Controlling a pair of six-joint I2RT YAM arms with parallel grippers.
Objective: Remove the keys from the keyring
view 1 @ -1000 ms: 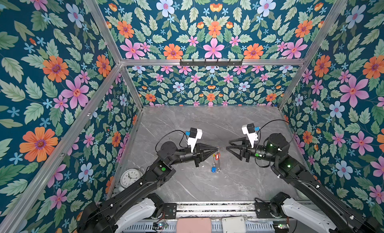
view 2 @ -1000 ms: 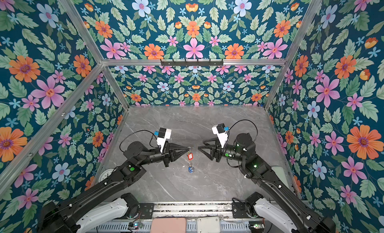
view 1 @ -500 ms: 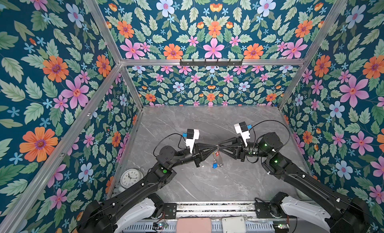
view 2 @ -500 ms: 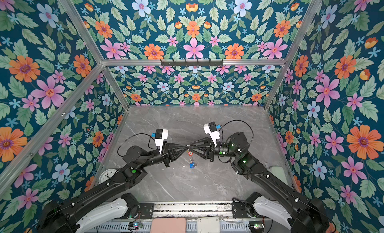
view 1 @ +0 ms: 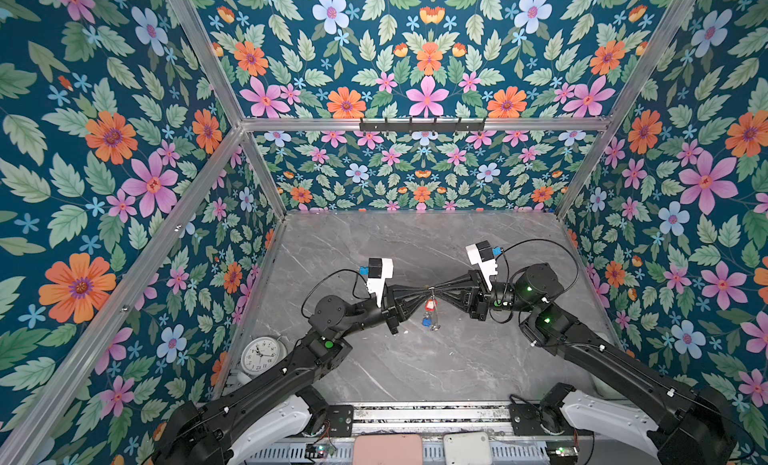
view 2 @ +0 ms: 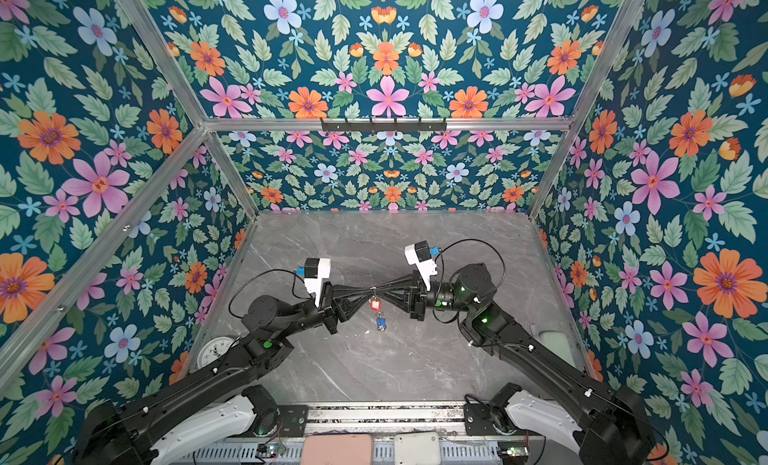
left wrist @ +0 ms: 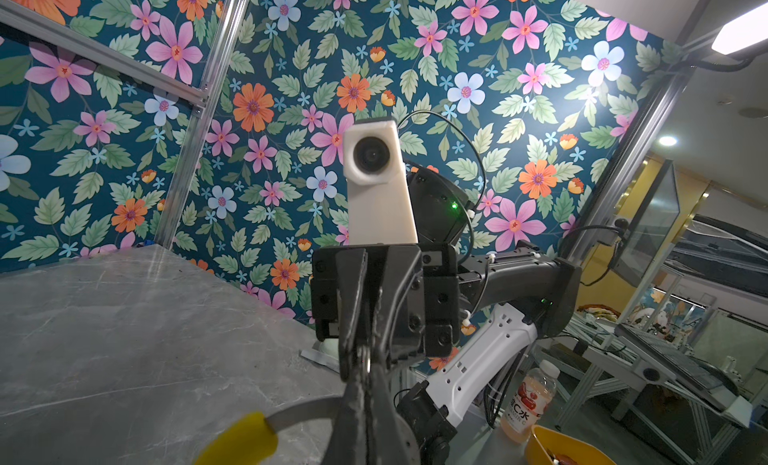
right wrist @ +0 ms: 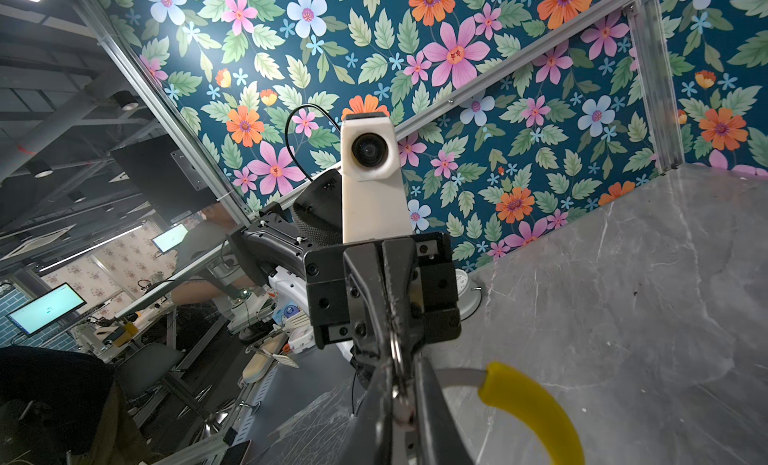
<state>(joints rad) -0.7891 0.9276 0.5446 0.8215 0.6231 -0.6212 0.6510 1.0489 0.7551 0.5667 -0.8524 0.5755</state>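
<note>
Held the keyring (right wrist: 528,400) aloft over the tabletop's (view 1: 374,242) middle, left tool (view 1: 427,294) and right tool (view 1: 438,292) both clamped on it, keys (view 1: 430,305) dangling, none freed

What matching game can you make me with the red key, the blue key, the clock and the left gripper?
Things:
1. red-tagged key
2. blue-tagged key
3. clock
4. left gripper

Places or states:
A. shut on the keyring
B. at the table's left edge
C. tag nearest the keyring
D. tag farthest from the keyring

Pairs: 1-C, 2-D, 3-B, 4-A
</note>
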